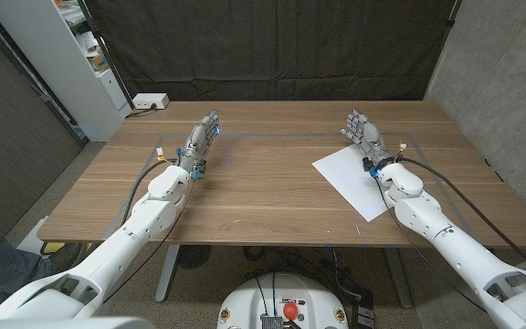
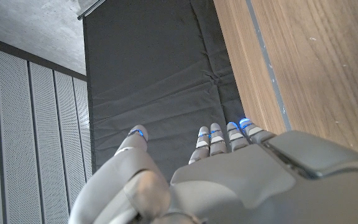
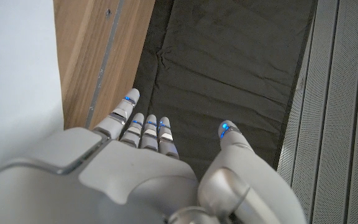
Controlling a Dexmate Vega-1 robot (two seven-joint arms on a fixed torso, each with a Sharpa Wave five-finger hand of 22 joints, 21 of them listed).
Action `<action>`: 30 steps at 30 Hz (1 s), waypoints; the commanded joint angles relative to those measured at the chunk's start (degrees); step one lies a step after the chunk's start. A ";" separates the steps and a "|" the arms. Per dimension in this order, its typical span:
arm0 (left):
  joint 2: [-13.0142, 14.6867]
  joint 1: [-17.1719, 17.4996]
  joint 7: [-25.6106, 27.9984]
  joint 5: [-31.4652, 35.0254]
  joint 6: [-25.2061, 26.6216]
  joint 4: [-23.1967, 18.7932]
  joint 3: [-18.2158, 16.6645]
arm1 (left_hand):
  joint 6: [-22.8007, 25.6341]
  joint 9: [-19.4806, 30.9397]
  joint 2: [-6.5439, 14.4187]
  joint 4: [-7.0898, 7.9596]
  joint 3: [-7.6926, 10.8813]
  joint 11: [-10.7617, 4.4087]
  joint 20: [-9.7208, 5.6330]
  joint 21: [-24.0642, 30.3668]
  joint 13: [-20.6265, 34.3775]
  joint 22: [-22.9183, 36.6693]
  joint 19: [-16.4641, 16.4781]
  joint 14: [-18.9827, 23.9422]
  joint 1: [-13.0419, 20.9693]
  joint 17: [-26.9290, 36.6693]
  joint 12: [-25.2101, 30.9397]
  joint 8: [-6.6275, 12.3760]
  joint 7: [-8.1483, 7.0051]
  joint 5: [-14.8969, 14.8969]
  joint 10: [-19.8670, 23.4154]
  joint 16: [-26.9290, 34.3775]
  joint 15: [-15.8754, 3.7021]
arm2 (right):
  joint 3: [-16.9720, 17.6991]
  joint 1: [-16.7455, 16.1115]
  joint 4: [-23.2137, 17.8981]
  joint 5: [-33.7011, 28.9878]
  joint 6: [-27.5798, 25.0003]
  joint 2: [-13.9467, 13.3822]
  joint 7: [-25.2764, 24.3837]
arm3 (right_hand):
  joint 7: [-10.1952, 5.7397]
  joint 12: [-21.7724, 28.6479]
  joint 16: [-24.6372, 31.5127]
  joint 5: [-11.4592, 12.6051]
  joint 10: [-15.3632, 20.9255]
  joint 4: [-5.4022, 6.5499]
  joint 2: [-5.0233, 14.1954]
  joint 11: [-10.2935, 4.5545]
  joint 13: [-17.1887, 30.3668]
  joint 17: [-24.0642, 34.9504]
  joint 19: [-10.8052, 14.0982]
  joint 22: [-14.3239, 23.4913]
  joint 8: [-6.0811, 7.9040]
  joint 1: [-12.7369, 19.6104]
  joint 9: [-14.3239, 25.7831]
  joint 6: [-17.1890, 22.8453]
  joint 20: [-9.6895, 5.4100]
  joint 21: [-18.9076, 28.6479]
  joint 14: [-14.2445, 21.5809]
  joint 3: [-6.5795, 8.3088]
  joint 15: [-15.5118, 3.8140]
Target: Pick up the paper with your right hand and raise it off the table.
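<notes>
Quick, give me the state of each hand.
Left hand: open, holding nothing.
Right hand: open, holding nothing; the paper lies on the table.

1. Illumination is even and moderately bright; the wooden table (image 1: pixel 272 183) shows no hard glare.
2. Shadows are soft: faint dark bands lie on the table beside each forearm.
3. The black curtain (image 1: pixel 272 46) behind the table renders dark with little detail.
4. The paper (image 1: pixel 352 179) is the brightest surface, close to overexposed.
5. In both wrist views the nearest hand surfaces are slightly soft; blue fingertip lights (image 3: pixel 131 98) glow distinctly.
</notes>
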 commanded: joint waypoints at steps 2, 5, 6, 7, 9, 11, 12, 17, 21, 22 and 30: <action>-3.65 1.66 -2.28 5.13 3.14 -1.28 -5.17 | -0.04 0.21 0.21 -0.13 0.31 0.35 0.10 0.13 0.01 0.16 -0.55 0.03 0.67 0.28 0.11 0.34 0.56 0.23 -0.09 0.28 0.54 | -0.19 -0.08 -0.02 -0.02 -0.16 0.19 0.04 | 0.10 0.17 0.44 0.21 0.06 -0.06 0.21 0.46 0.25 0.04 0.42 0.12 0.43 0.61 0.17 0.42 -0.07 0.15 0.38 0.26 0.22; -4.80 1.88 -3.03 5.69 2.92 -1.09 -6.26 | -0.04 0.21 0.25 -0.16 0.32 0.37 0.11 0.11 -0.01 0.17 -0.60 0.03 0.69 0.28 0.13 0.33 0.56 0.21 -0.04 0.27 0.55 | -0.19 -0.29 -0.44 -0.13 -0.22 0.03 -0.11 | 0.11 0.16 0.46 0.17 0.11 -0.09 0.28 0.50 0.23 -0.01 0.45 0.12 0.43 0.64 0.11 0.41 -0.07 0.08 0.40 0.24 0.24; -5.27 1.92 -3.39 5.68 2.76 -0.88 -6.63 | -0.02 0.21 0.27 -0.18 0.33 0.38 0.15 0.10 -0.02 0.17 -0.62 0.07 0.70 0.28 0.13 0.32 0.51 0.21 -0.02 0.28 0.50 | -0.19 -0.44 -0.75 -0.21 -0.34 -0.12 -0.23 | 0.10 0.14 0.46 0.16 0.10 -0.10 0.31 0.52 0.23 -0.03 0.45 0.12 0.43 0.66 0.09 0.42 -0.07 0.05 0.40 0.23 0.24; -5.75 1.96 -3.67 5.69 2.56 -0.68 -6.97 | -0.03 0.21 0.28 -0.19 0.34 0.38 0.15 0.10 -0.03 0.17 -0.61 0.07 0.71 0.28 0.14 0.32 0.51 0.20 0.02 0.28 0.48 | -0.19 -0.62 -1.11 -0.25 -0.56 -0.31 -0.37 | 0.10 0.13 0.46 0.15 0.10 -0.12 0.33 0.51 0.22 -0.04 0.47 0.12 0.42 0.67 0.08 0.40 -0.08 0.03 0.39 0.23 0.24; -6.38 1.99 -4.29 5.95 2.42 -0.42 -7.45 | -0.02 0.21 0.31 -0.21 0.35 0.44 0.14 0.11 -0.04 0.17 -0.58 0.09 0.72 0.28 0.15 0.31 0.48 0.19 0.05 0.28 0.48 | -0.19 -1.00 -1.88 -0.35 -1.03 -0.77 -0.61 | 0.08 0.12 0.48 0.13 0.11 -0.14 0.37 0.48 0.21 -0.07 0.48 0.12 0.42 0.69 0.05 0.40 -0.09 0.00 0.43 0.22 0.23; -6.63 2.00 -4.71 6.47 2.69 -0.47 -7.75 | 0.00 0.21 0.35 -0.25 0.36 0.52 0.15 0.12 -0.07 0.17 -0.55 0.11 0.74 0.28 0.14 0.30 0.47 0.18 0.03 0.28 0.49 | -0.15 -1.44 -2.64 -0.54 -1.22 -1.22 -0.82 | 0.06 0.13 0.47 0.11 0.18 -0.17 0.44 0.42 0.20 -0.11 0.50 0.13 0.42 0.75 0.01 0.39 -0.07 -0.05 0.41 0.22 0.21; -6.71 2.01 -4.81 6.78 2.81 -0.56 -7.90 | -0.01 0.21 0.37 -0.26 0.37 0.51 0.14 0.12 -0.08 0.17 -0.54 0.10 0.75 0.28 0.14 0.29 0.46 0.18 0.06 0.27 0.51 | -0.13 -1.67 -3.02 -0.73 -1.21 -1.42 -1.06 | 0.06 0.13 0.48 0.11 0.21 -0.19 0.47 0.44 0.20 -0.13 0.52 0.13 0.42 0.77 -0.01 0.40 -0.06 -0.07 0.43 0.22 0.22; -6.89 1.94 -5.51 7.83 3.63 -1.03 -8.54 | -0.01 0.22 0.46 -0.36 0.39 0.31 0.15 0.12 -0.14 0.17 -0.54 0.09 0.80 0.28 0.14 0.26 0.52 0.15 0.09 0.25 0.51 | 0.11 -2.58 -4.48 -1.21 -1.03 -2.11 -1.84 | 0.01 0.04 0.48 0.03 0.17 -0.37 0.68 0.37 0.16 -0.30 0.58 0.13 0.42 1.02 -0.15 0.38 -0.04 -0.26 0.44 0.24 0.22; -7.24 1.79 -6.23 8.33 3.71 -0.91 -8.87 | 0.00 0.22 0.52 -0.44 0.41 0.39 0.40 0.08 -0.18 0.17 -0.64 0.08 0.84 0.28 0.11 0.23 0.51 0.12 0.06 0.23 0.46 | 0.12 -3.12 -5.98 -2.19 -1.27 -3.14 -2.50 | 0.02 0.00 0.52 -0.01 0.18 -0.49 0.80 0.21 0.15 -0.41 0.68 0.13 0.42 1.17 -0.23 0.40 -0.08 -0.35 0.56 0.24 0.10; -7.35 1.78 -6.33 8.41 3.74 -0.88 -8.96 | 0.03 0.22 0.53 -0.45 0.41 0.39 0.44 0.06 -0.19 0.17 -0.67 0.08 0.84 0.28 0.10 0.23 0.52 0.12 0.03 0.23 0.50 | 0.08 -3.26 -6.43 -2.56 -1.42 -3.45 -2.78 | -0.01 0.00 0.54 -0.02 0.20 -0.52 0.82 0.19 0.15 -0.43 0.74 0.13 0.44 1.20 -0.25 0.43 -0.12 -0.36 0.60 0.24 0.08; -8.58 1.53 -7.49 8.09 2.80 0.34 -10.14 | 0.03 0.22 0.67 -0.60 0.45 0.27 0.51 0.04 -0.27 0.18 -0.75 0.11 0.91 0.28 0.08 0.18 0.54 0.07 0.05 0.21 0.45 | -0.19 -4.00 -8.29 -5.09 -2.07 -4.84 -4.92 | -0.26 0.04 0.64 -0.12 0.52 -0.81 1.00 -0.15 0.13 -0.66 1.04 0.14 0.49 1.55 -0.41 0.56 -0.16 -0.52 0.89 0.23 0.01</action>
